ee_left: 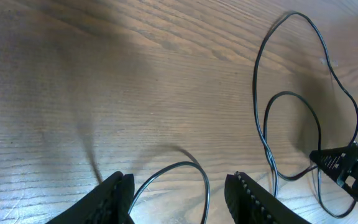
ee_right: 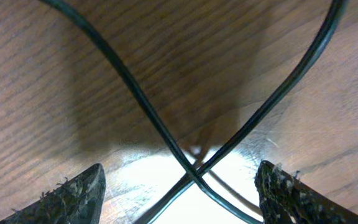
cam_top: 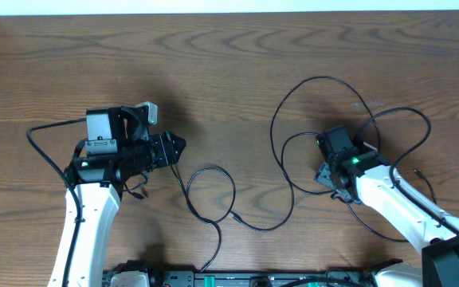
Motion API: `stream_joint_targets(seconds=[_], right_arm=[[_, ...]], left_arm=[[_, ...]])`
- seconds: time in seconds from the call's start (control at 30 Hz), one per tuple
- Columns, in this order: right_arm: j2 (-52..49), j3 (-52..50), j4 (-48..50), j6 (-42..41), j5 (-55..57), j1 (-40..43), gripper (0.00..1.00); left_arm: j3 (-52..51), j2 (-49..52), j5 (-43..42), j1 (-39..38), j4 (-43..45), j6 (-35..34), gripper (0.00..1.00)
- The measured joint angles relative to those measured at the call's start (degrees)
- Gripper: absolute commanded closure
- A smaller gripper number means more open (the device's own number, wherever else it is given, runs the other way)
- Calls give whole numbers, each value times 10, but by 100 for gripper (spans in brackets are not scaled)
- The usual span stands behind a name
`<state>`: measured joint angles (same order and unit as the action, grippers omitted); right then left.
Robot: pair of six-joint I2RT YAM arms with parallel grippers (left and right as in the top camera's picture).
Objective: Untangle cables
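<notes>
Black cable [ee_right: 126, 78] lies in loose loops on the wooden tabletop [cam_top: 213, 64], running from the front edge near the left arm across to the right arm. The left gripper [ee_left: 179, 193] has its fingers spread, and a small loop shows between them. The right gripper [ee_right: 179, 193] is also spread, low over a spot where two strands cross, and grips nothing.
</notes>
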<state>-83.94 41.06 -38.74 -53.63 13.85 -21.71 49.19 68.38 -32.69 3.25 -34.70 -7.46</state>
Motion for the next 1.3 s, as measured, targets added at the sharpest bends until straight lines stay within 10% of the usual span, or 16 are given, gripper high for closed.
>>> stream_joint_targets(seconds=[0.5, 0.73, 1.3], right_arm=[[6, -63, 83, -18, 0, -9, 31], [15, -88, 137, -24, 31, -10, 99], [78, -54, 141, 13, -7, -10, 99]], left_arm=[[0, 0, 0, 0, 0, 0, 47], [0, 0, 0, 0, 0, 0, 47], [0, 0, 0, 0, 0, 0, 47]])
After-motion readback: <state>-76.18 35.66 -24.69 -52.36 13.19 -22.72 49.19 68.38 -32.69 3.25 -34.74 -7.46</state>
